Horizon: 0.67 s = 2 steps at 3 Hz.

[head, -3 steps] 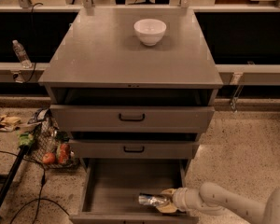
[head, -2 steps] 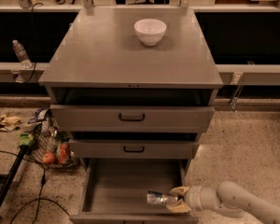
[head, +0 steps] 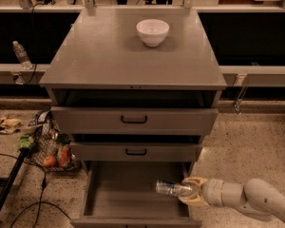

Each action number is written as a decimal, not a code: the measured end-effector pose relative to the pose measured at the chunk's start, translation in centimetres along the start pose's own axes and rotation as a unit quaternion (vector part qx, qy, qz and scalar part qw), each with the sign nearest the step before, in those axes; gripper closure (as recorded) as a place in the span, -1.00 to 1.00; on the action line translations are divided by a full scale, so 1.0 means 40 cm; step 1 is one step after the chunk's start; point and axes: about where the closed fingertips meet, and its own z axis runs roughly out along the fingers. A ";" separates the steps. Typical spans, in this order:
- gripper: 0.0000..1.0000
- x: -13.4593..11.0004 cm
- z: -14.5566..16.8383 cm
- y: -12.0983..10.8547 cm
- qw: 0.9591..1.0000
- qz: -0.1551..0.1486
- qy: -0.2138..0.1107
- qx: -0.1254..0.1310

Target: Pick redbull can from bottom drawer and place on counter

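Above the bottom drawer (head: 118, 196) floor, the can (head: 173, 189) lies sideways, higher and further right than a second ago, with the pincer (head: 187, 192) clamped on its end. The grasp seems secure, so the table (head: 109, 56) comes next.

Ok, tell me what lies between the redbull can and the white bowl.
In the camera view, the gripper holds the redbull can over the bottom drawer; between it and the white bowl come two drawer fronts, then bare counter.

Claw (head: 190, 192) with redbull can (head: 171, 188) at bottom drawer (head: 126, 196)
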 end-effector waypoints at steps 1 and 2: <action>1.00 -0.039 -0.021 -0.015 1.000 -0.008 -0.010 0.010; 1.00 -0.061 -0.018 -0.010 1.000 -0.004 -0.028 0.014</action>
